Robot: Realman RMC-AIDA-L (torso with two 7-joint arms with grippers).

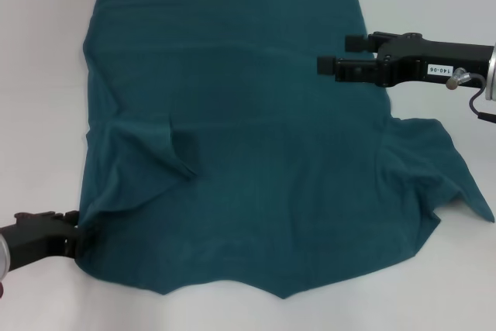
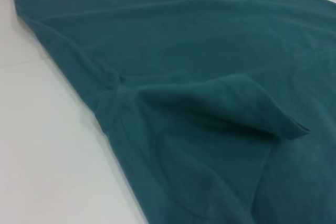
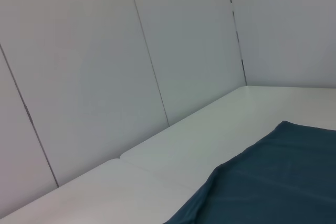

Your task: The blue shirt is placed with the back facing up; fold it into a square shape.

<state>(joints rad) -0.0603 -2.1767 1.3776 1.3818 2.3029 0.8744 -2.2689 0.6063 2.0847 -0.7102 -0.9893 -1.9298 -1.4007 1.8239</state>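
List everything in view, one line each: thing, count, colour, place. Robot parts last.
blue shirt: one, dark teal-blue, spread flat across the table's middle, its left sleeve folded inward, its right sleeve spread out.
table: one, white, under the shirt.
wall panels: several, pale grey, behind the table's far edge.
left gripper: one, black, at the shirt's near left edge.
right gripper: one, black, open, above the shirt's far right edge.

blue shirt (image 1: 256, 153) on table (image 1: 39, 75) | left pincer (image 1: 74, 234) at near-left edge | right pincer (image 1: 341, 53) over far-right
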